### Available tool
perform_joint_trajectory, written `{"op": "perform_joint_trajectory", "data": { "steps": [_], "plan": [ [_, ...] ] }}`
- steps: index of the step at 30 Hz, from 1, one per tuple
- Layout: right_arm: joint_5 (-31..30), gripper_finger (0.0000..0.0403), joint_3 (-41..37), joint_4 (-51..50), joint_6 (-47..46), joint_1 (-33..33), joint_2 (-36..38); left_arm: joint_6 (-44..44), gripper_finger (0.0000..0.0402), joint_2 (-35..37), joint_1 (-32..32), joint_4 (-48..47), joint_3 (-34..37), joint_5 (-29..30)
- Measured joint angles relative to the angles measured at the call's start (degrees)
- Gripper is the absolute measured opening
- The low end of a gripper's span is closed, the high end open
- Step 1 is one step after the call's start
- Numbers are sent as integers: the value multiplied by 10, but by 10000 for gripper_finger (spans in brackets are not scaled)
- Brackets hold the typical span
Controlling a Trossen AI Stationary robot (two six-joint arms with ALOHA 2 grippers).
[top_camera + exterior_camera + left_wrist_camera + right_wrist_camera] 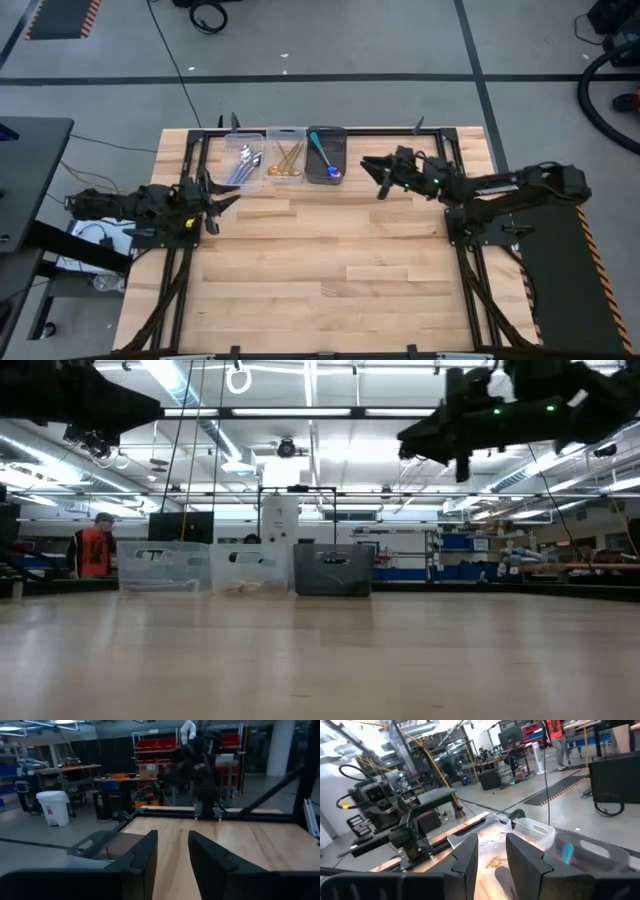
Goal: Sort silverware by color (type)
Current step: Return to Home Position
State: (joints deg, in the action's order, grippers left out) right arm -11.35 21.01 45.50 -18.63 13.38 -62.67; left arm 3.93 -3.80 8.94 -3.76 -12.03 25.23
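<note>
The silverware lies in three bins at the table's far edge. Silver spoons with lilac handles point(246, 161) are in a clear bin point(243, 181). Gold spoons point(288, 161) are in a second clear bin point(285, 181). A teal-handled, purple-bowled spoon is in a dark bin point(341, 150). My left gripper point(230, 196) hovers open at the table's left edge, nothing between its fingers point(145, 855). My right gripper point(372, 176) hovers open just right of the dark bin, also with nothing in it point(491, 852). Both are well above the wood in the low view.
The bins stand in a row point(250, 568) at the back. Bare wooden tabletop point(330, 260) spreads across the middle and near side. Black frame rails point(190, 160) run along the left, right and far edges. A person in an orange vest point(93, 548) stands far behind the table.
</note>
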Motion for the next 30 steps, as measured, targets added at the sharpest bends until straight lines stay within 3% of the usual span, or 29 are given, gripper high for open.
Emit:
{"op": "perform_joint_trajectory", "data": {
  "steps": [5,14,19,24,30],
  "plan": [
    [-75,109,-67,6,-5,-37,62,-21,117,37,-8,-1,32,-9],
    [-155,109,-203,163,-18,-104,109,-48,117,35,-7,3,50,-69],
    [-178,109,-206,140,-30,-130,97,-54,117,35,-7,7,56,-105],
    [-184,109,-207,160,-43,-159,69,-86,116,35,-7,73,115,-135],
    [-236,109,-207,201,-49,-182,23,-51,116,32,-7,86,116,-146]
  ]
}}
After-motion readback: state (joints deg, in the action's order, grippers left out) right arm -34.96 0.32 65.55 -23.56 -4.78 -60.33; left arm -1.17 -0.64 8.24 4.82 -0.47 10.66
